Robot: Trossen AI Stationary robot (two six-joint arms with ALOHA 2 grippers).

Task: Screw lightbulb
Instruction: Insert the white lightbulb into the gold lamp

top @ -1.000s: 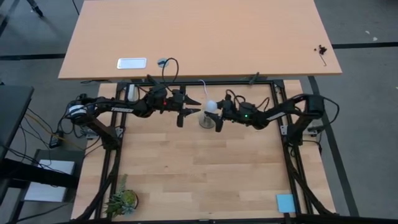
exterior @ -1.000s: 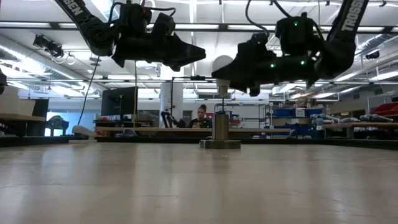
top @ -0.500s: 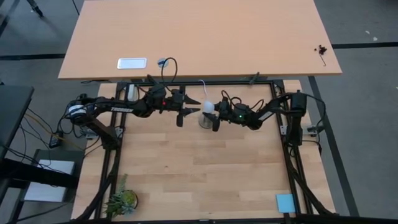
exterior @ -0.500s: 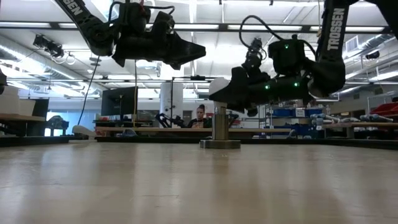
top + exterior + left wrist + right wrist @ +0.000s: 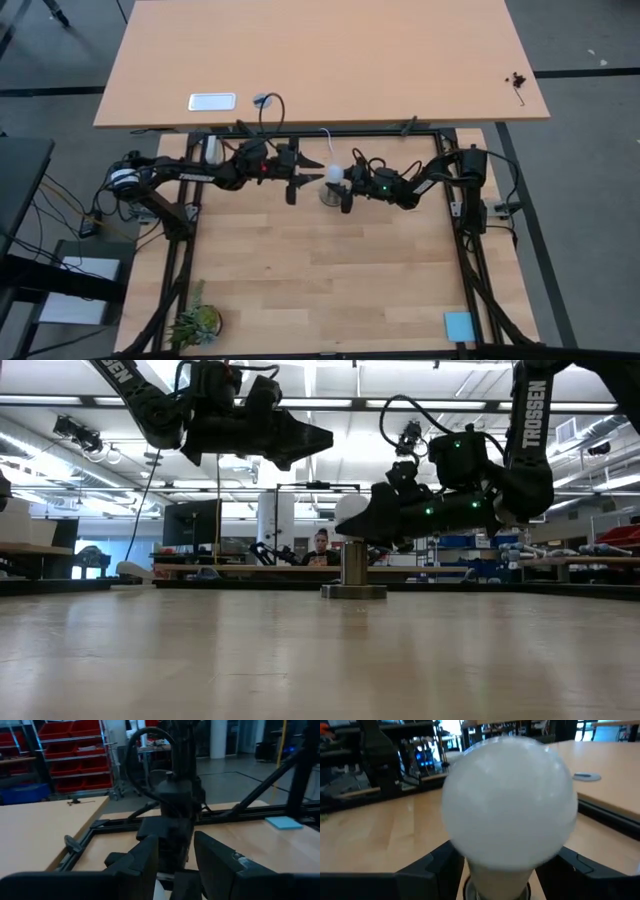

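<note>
The white lightbulb [image 5: 335,172] shows in the low view [image 5: 351,510] just above the grey socket [image 5: 353,565], which stands upright on its flat base on the table's far middle [image 5: 326,194]. My right gripper [image 5: 342,186] is shut on the bulb, which fills the right wrist view [image 5: 510,800]. Whether the bulb's screw end touches the socket is hidden by the fingers. My left gripper [image 5: 302,176] is open and empty, higher up and just left of the socket; it also shows in the low view [image 5: 310,440]. My right gripper pinches the bulb's narrowing lower part [image 5: 497,870] between its two fingers [image 5: 432,865], below the round globe. The fingers come level from the table's right. The bulb stands upright, globe up, over the socket's top.
A white cord [image 5: 325,137] runs from the socket toward the far edge. A small plant [image 5: 195,322] stands at the near left corner and a blue square [image 5: 459,325] lies at the near right. Black frame rails [image 5: 440,150] border the table. A second table [image 5: 320,60] stands beyond.
My right gripper has gone down and a little toward the table's left with the bulb, bringing it from well above the socket to just over its top. The bulb has stayed upright in the hold.
</note>
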